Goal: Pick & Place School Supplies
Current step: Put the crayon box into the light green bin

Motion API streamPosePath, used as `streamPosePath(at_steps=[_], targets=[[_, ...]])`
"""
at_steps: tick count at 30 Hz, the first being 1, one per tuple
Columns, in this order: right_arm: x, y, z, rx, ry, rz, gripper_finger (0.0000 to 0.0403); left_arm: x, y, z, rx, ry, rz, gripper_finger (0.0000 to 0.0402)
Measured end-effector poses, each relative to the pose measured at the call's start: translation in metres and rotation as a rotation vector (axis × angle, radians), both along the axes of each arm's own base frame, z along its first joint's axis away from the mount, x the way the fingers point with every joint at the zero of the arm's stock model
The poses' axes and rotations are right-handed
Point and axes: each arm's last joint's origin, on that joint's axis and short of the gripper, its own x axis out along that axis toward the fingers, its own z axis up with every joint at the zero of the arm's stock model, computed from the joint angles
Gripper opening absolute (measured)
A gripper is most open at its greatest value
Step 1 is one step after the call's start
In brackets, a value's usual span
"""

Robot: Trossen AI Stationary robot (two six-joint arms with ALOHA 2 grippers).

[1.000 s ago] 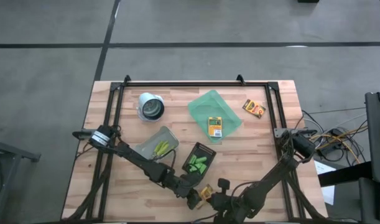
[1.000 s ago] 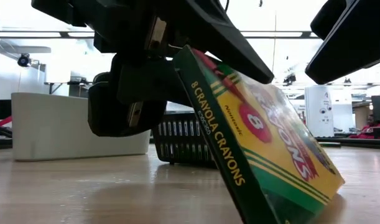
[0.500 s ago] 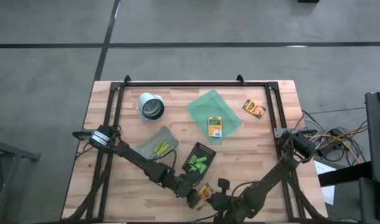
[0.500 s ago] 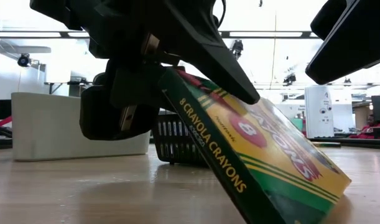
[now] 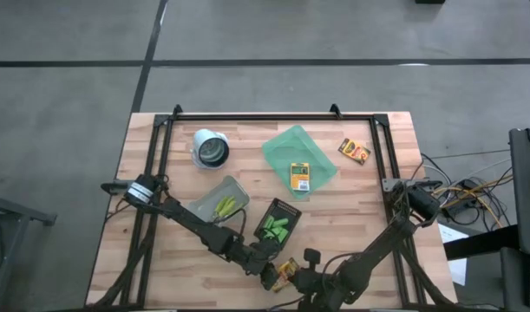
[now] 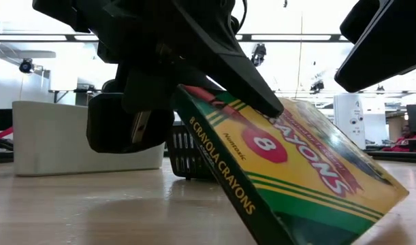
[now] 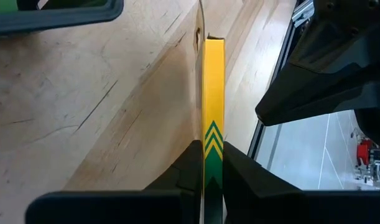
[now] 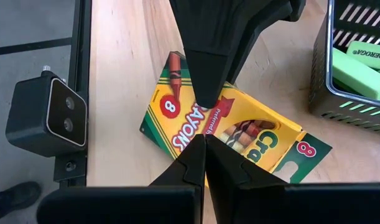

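Pinching a tilted crayon box (image 7: 213, 134), left fingers (image 7: 191, 171) clamped on its broad faces, right fingers (image 8: 193, 160) closed, empty.

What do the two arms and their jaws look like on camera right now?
Both arms are dark, slim, jointed links. The left arm has a pale ring near its base; the right arm starts beside a tangle of cables. The left gripper and right gripper have matte black, wedge-shaped jaws with no markings.

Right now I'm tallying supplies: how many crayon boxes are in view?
3: one on the green tray at, one on bare table near the far right corner, one tilted at the near edge, clamped by the left gripper. None seems hidden.
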Motion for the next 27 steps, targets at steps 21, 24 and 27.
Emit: streamPosePath(at_steps=[21,24,27], targets=[[-0.021,0.012,0.007,-0.023,-0.056,-0.047,0.0008,-0.001,0.003,0.013,0.008,-0.040,0.034,0.0041],[-0.027,0.017,0.010,-0.028,-0.086,-0.055,0.0008,-0.001,0.003,0.016,0.008,-0.043,0.038,0.0041],[-0.035,0.022,0.014,-0.049,-0.138,-0.071,0.0008,-0.002,0.004,0.016,0.012,-0.043,0.043,0.0041]])
